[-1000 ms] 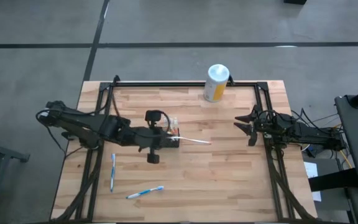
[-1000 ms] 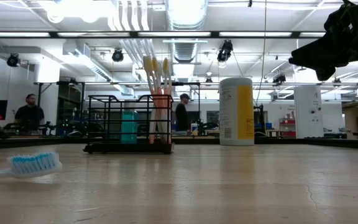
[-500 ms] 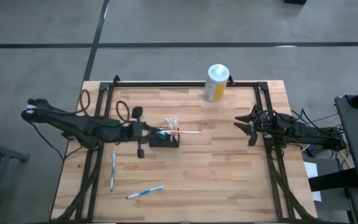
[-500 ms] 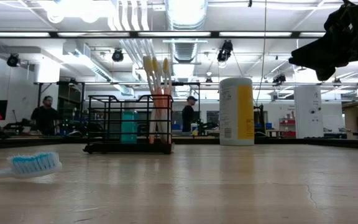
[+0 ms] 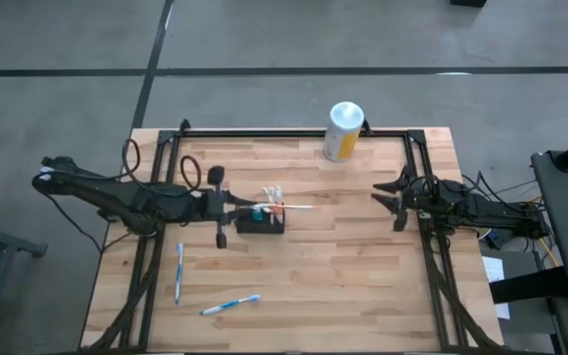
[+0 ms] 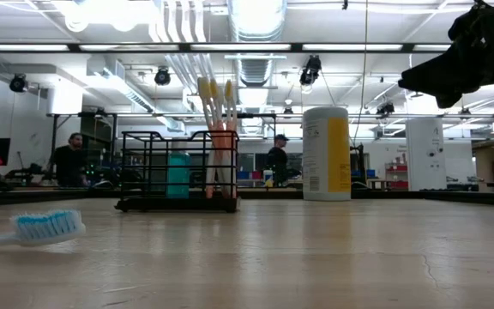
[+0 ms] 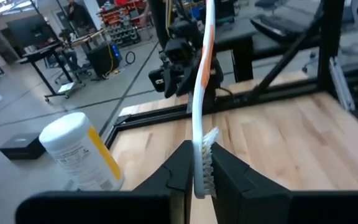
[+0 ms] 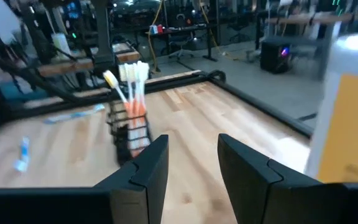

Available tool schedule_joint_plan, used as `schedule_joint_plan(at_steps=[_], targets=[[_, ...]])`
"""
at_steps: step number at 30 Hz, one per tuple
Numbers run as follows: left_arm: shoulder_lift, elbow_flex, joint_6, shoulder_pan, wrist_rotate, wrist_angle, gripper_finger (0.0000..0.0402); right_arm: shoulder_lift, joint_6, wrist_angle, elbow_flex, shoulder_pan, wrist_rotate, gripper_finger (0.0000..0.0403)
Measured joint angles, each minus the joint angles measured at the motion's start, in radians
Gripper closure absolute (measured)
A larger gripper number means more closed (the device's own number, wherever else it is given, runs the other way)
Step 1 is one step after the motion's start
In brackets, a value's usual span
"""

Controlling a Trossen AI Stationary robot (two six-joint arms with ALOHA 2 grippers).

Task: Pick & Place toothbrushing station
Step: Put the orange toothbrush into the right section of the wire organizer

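Between the fingers of the left gripper [image 7: 199,171], an orange-and-white toothbrush [image 7: 201,93] is pinched at its bristle end, slim plastic handle sticking forward, likely angled for dropping into the toothbrushing station [image 5: 261,221]. That black wire-mesh basket sits just ahead of and below the gripper, upright brushes already inside. Two blue toothbrushes [image 5: 230,305] lie flat on the wooden table [image 5: 363,286], nearer the front edge. Well apart, the right gripper [image 8: 192,163] waits, jaws spread and empty.

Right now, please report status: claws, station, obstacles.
Left claw shut on orange-white toothbrush, above wire-mesh basket. Right claw open, waiting at table's right. Two blue toothbrushes lie loose near front; nothing blocks basket.
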Motion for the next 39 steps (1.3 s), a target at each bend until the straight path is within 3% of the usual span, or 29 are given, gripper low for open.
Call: schedule_joint_plan(at_steps=[6,12,14,21,25,29,33,39], targets=[[0.000,0.002,-0.141,0.000,0.003,-0.003,0.0362,0.000,-0.198,0.000,0.000,0.000,0.011,0.0271],[0.004,0.001,-0.240,0.000,-0.019,-0.003,0.0362,0.005,-0.189,0.098,0.000,0.001,0.016,0.0271],[0.004,0.001,-0.253,0.000,-0.043,-0.001,0.0362,0.011,-0.138,0.184,0.000,0.001,0.003,0.0271],[0.005,0.000,-0.289,0.001,-0.080,-0.001,0.0362,0.040,0.283,0.508,0.000,0.001,-0.008,0.0271],[0.009,0.000,-0.287,0.001,-0.080,-0.002,0.0362,0.053,0.327,0.591,0.000,0.001,0.063,0.0271],[0.014,0.000,-0.286,0.001,-0.080,-0.008,0.0362,0.104,0.344,0.603,0.000,0.001,0.056,0.0271],[0.015,0.000,-0.286,0.001,-0.079,-0.021,0.0362,0.227,0.410,0.627,0.012,0.001,0.011,0.0271],[0.015,0.000,-0.285,0.001,-0.065,-0.046,0.0362,0.460,0.432,0.637,0.143,0.001,-0.028,0.0271]])
